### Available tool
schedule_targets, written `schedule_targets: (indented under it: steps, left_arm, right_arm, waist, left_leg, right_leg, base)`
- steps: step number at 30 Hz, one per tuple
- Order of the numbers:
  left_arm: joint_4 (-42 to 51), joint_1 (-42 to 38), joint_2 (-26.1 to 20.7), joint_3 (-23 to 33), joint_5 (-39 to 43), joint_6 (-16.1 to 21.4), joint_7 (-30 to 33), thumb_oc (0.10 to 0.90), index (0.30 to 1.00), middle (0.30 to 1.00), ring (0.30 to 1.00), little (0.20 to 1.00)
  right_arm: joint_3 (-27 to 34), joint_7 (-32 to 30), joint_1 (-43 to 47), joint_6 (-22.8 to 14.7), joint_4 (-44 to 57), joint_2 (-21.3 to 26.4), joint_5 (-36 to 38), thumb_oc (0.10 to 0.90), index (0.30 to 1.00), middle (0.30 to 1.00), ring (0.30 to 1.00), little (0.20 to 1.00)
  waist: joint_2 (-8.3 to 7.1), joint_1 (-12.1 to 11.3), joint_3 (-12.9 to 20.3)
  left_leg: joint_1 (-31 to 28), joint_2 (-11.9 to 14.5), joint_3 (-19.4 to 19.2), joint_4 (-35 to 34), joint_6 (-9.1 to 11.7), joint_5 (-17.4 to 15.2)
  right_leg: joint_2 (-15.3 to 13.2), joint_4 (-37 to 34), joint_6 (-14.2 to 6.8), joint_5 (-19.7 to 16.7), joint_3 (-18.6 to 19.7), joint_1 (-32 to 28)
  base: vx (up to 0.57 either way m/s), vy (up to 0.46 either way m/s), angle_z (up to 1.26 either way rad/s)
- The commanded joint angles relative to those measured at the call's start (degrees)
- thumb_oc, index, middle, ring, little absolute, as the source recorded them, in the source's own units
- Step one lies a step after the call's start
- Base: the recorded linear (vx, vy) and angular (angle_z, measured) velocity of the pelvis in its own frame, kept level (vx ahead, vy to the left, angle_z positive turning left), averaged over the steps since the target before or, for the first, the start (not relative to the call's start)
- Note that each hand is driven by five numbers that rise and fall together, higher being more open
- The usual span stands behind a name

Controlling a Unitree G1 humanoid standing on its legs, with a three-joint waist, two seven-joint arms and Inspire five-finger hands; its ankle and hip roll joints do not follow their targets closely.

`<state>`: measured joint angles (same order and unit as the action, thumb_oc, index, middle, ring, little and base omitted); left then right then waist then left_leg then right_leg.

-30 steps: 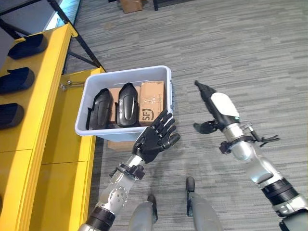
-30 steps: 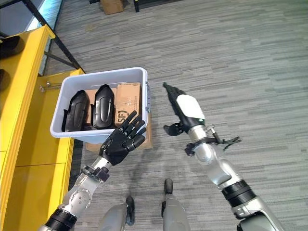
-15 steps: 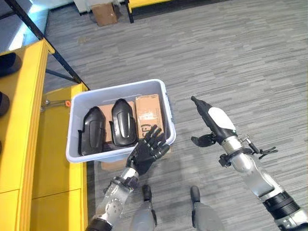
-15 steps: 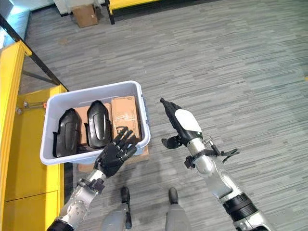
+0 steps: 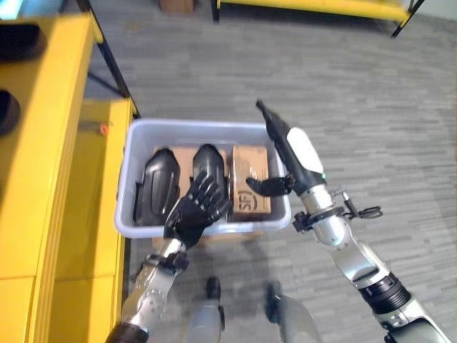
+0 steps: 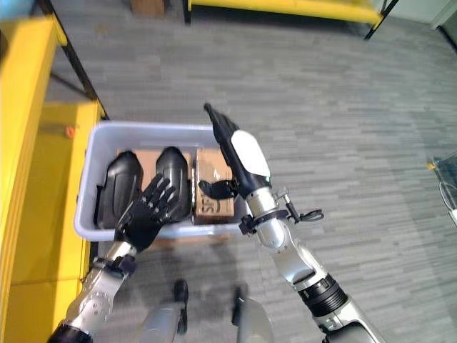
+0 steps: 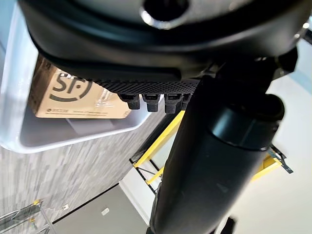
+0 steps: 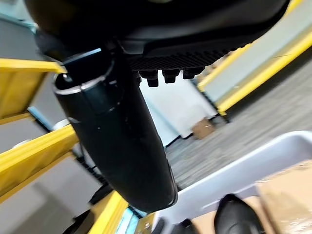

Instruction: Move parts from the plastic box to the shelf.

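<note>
A pale plastic box (image 5: 133,150) stands on the floor beside the yellow shelf (image 5: 57,157). In it lie two black moulded parts (image 5: 156,187) (image 5: 211,163) and a cardboard carton (image 5: 251,187). My left hand (image 5: 196,209) hovers over the box's near rim, fingers spread and straight, just above the second part. Over the box's right end my right hand (image 5: 291,148), white-backed, reaches with straight fingers and its thumb above the carton. Both hands hold nothing. The left wrist view shows the carton (image 7: 68,95) and the box wall (image 7: 14,107).
Dark parts (image 5: 7,111) lie on the shelf's upper levels at the far left. Brown cardboard (image 5: 207,238) shows under the box. A yellow frame (image 5: 314,8) runs along the back. Grey plank floor (image 5: 385,143) spreads to the right.
The camera has shifted. My left hand went from in front of the box to over its near rim. My right hand swung left from beside the box to over its right end.
</note>
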<state>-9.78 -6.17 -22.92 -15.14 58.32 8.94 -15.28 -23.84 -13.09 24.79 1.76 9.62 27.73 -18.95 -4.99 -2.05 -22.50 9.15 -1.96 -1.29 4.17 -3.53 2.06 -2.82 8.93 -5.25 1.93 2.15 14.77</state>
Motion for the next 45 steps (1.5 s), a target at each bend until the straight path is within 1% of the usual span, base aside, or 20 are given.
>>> schedule_targets:
  steps: [1,2,4,7,10,12,15,16,18,20,21,23,25,26,28,30,34,37,45]
  left_arm:
    - [6.46,1.97,1.8,0.35,3.36,5.19,-3.22,0.9,1.0,1.0,1.0,1.0]
    - [6.13,1.75,2.27,0.3,3.44,4.61,-3.93,0.9,1.0,1.0,1.0,1.0]
    - [5.27,0.35,3.78,-0.57,4.65,2.56,-6.11,0.9,1.0,1.0,1.0,1.0]
    - [4.65,-0.91,4.16,-2.33,5.88,3.29,-6.11,0.9,1.0,1.0,1.0,1.0]
    - [4.89,-1.96,4.54,-3.31,6.39,4.48,-5.22,0.9,1.0,1.0,1.0,1.0]
    - [5.52,-1.87,4.72,-3.48,7.22,5.19,-4.24,0.9,1.0,1.0,1.0,1.0]
    - [6.28,-0.99,4.88,-3.16,7.15,6.24,-3.44,0.9,1.0,1.0,1.0,1.0]
    - [7.0,-0.77,4.82,-2.95,7.46,6.64,-2.91,0.9,1.0,1.0,1.0,1.0]
    - [7.53,-0.52,4.97,-2.59,7.58,7.14,-2.59,0.9,1.0,1.0,1.0,1.0]
    - [7.44,-0.56,5.02,-2.21,7.57,7.46,-2.42,0.9,1.0,1.0,1.0,1.0]
    - [7.38,-0.66,5.23,-1.86,7.08,7.29,-2.18,0.9,1.0,1.0,1.0,1.0]
    - [6.99,-0.83,5.09,-1.76,7.57,8.03,-2.32,0.9,1.0,1.0,1.0,1.0]
    - [6.92,-1.01,4.95,-1.57,7.97,8.17,-2.44,0.9,1.0,1.0,1.0,1.0]
    - [7.0,-1.18,4.9,-1.32,8.18,8.15,-2.46,0.9,1.0,1.0,1.0,1.0]
    - [7.32,-1.36,4.96,-1.3,7.83,8.03,-2.16,0.9,1.0,1.0,1.0,1.0]
    - [7.69,-1.54,4.95,-1.22,7.87,8.17,-2.04,0.9,1.0,1.0,1.0,1.0]
    - [8.2,-1.65,4.97,-1.27,7.59,8.58,-1.41,0.9,1.0,1.0,1.0,1.0]
    - [8.84,-1.09,4.35,-0.97,7.39,8.56,-1.68,0.9,1.0,1.0,1.0,1.0]
    - [10.03,-0.04,3.5,-0.37,8.09,9.11,-1.72,0.9,1.0,1.0,1.0,1.0]
  right_arm:
    - [-0.54,-1.59,9.34,-0.63,1.71,2.11,1.87,0.9,1.0,1.0,1.0,1.0]
    - [-0.46,-1.66,9.55,0.07,1.72,2.3,1.86,0.9,1.0,1.0,1.0,1.0]
    - [-0.22,-0.75,10.31,1.21,1.55,3.01,1.82,0.9,1.0,1.0,1.0,1.0]
    - [-1.23,0.54,12.3,0.85,1.0,3.29,1.24,0.9,1.0,1.0,1.0,1.0]
    - [-3.32,1.38,14.3,2.15,1.74,2.9,1.86,0.9,1.0,1.0,1.0,1.0]
    - [-3.87,2.03,14.4,1.94,2.12,2.38,1.59,0.9,1.0,1.0,1.0,1.0]
    - [-5.75,2.44,14.55,2.36,2.45,1.22,0.88,0.9,1.0,1.0,1.0,1.0]
    - [-6.86,2.47,15.51,2.68,2.04,0.69,0.3,0.9,1.0,1.0,1.0,1.0]
    - [-8.08,2.52,16.62,2.81,1.25,-0.03,-0.56,0.9,1.0,1.0,1.0,1.0]
    - [-8.65,3.02,17.11,3.77,0.91,-0.5,-1.37,0.9,1.0,1.0,1.0,1.0]
    - [-8.84,3.42,17.17,4.87,0.65,-0.76,-1.27,0.9,1.0,1.0,1.0,1.0]
    - [-8.81,3.23,17.15,4.42,0.06,-0.23,-1.18,0.9,1.0,1.0,1.0,1.0]
    - [-8.63,3.75,16.87,4.45,0.33,-0.01,-1.51,0.9,1.0,1.0,1.0,1.0]
    - [-8.75,4.34,16.56,5.67,0.95,0.4,-1.53,0.9,1.0,1.0,1.0,1.0]
    - [-9.08,4.44,16.7,6.4,0.83,0.38,-1.64,0.9,1.0,1.0,1.0,1.0]
    - [-9.11,4.56,16.88,6.02,0.26,0.5,-2.01,0.9,1.0,1.0,1.0,1.0]
    - [-9.16,4.94,16.55,6.45,1.2,0.85,-3.68,0.9,1.0,1.0,1.0,1.0]
    - [-7.6,3.56,15.79,6.04,3.54,2.96,-4.6,0.9,1.0,1.0,1.0,1.0]
    - [-4.13,4.27,13.57,4.26,6.22,7.43,-5.89,0.9,1.0,1.0,1.0,1.0]
  waist:
    - [3.5,-1.6,2.39]
    - [3.7,-1.49,2.3]
    - [4.77,-0.46,1.91]
    - [5.97,0.12,0.64]
    - [6.61,0.41,-0.66]
    - [6.81,0.45,-1.13]
    - [6.41,-0.23,-1.88]
    - [6.14,-0.87,-2.41]
    - [6.05,-1.65,-3.15]
    - [6.16,-1.75,-3.52]
    - [6.17,-1.69,-3.61]
    - [6.13,-1.51,-3.83]
    - [6.12,-1.36,-4.0]
    - [6.16,-1.13,-4.41]
    - [6.22,-1.02,-4.81]
    - [6.24,-0.88,-5.38]
    - [6.19,-0.69,-6.23]
    - [6.01,-0.3,-6.98]
    - [5.9,0.89,-7.29]
  left_leg:
    - [-3.3,4.19,2.08,-3.69,2.76,-3.59]
    - [-3.04,4.52,1.06,-3.67,3.12,-3.34]
    - [-1.89,5.55,-3.83,-3.51,4.22,-2.61]
    - [-0.39,5.28,-4.07,-3.13,4.77,-2.27]
    - [0.19,4.68,-3.86,-2.77,4.69,-2.65]
    - [0.33,4.04,-3.52,-2.32,4.35,-3.18]
    - [1.5,2.62,-0.87,0.97,3.63,-4.96]
    - [2.44,2.07,1.1,2.9,3.5,-5.67]
    - [3.49,1.83,3.02,3.91,3.62,-5.67]
    - [3.15,2.72,2.27,1.94,3.71,-4.79]
    - [2.56,3.31,1.68,0.4,3.92,-4.2]
    - [2.31,3.87,0.94,-0.85,4.05,-3.71]
    - [2.43,3.94,0.63,-0.99,4.03,-3.68]
    - [2.84,3.95,0.39,-0.7,4.03,-3.68]
    - [3.04,3.87,0.22,-0.49,3.95,-3.74]
    - [3.43,3.81,-0.09,-0.03,3.87,-3.91]
    - [3.98,3.72,-0.27,0.64,3.84,-4.05]
    - [4.52,3.99,-0.78,1.3,3.81,-4.31]
    - [6.63,4.53,-1.42,2.29,3.89,-4.35]
  right_leg:
    - [-3.92,-3.66,-1.24,-3.57,-5.69,-5.34]
    - [-4.11,-4.13,-1.07,-3.46,-6.5,-5.65]
    - [-5.07,-5.87,-0.52,-3.24,-9.79,-6.4]
    - [-5.72,-5.98,-0.24,-3.4,-10.16,-5.61]
    - [-6.03,-6.45,-0.14,-3.57,-9.52,-5.26]
    - [-6.24,-6.26,-0.3,-3.67,-8.82,-4.93]
    - [-6.88,-5.8,-0.55,-4.32,-6.74,-3.85]
    - [-7.11,-5.6,-0.55,-4.61,-5.77,-3.41]
    - [-7.1,-5.48,-0.51,-4.73,-5.16,-3.1]
    - [-6.97,-5.52,-0.68,-4.6,-5.27,-2.89]
    - [-6.86,-5.99,-0.76,-4.68,-5.48,-3.07]
    - [-6.93,-6.51,-0.98,-5.0,-5.54,-2.85]
    - [-7.05,-6.56,-1.18,-5.2,-5.36,-2.48]
    - [-7.21,-6.42,-1.32,-5.4,-5.13,-1.9]
    - [-7.3,-6.47,-1.28,-5.51,-5.06,-1.72]
    - [-7.4,-6.48,-1.27,-5.55,-4.94,-1.47]
    - [-7.57,-6.64,-1.34,-5.82,-4.74,-1.31]
    - [-7.67,-6.37,-1.44,-5.74,-4.6,-0.94]
    - [-7.46,-5.88,-1.33,-5.58,-3.7,1.01]
  base:
    - [0.11,-0.086,0.59]
    - [0.06,-0.069,0.33]
    - [0.02,-0.018,0.47]
    - [-0.03,0.072,0.89]
    - [-0.01,0.075,0.17]
    - [0.03,0.081,-0.08]
    - [0.02,0.08,-0.07]
    - [-0.03,0.071,-0.11]
    - [-0.04,0.077,-0.37]
    - [-0.02,0.087,-0.48]
    - [-0.01,0.06,-0.18]
    - [-0.03,0.044,-0.02]
    - [-0.04,0.031,0.0]
    - [-0.03,0.025,-0.02]
    - [-0.02,0.016,-0.01]
    - [-0.04,0.012,-0.03]
    - [-0.04,-0.009,-0.02]
    - [-0.05,-0.014,-0.01]
    - [-0.02,-0.003,-0.03]
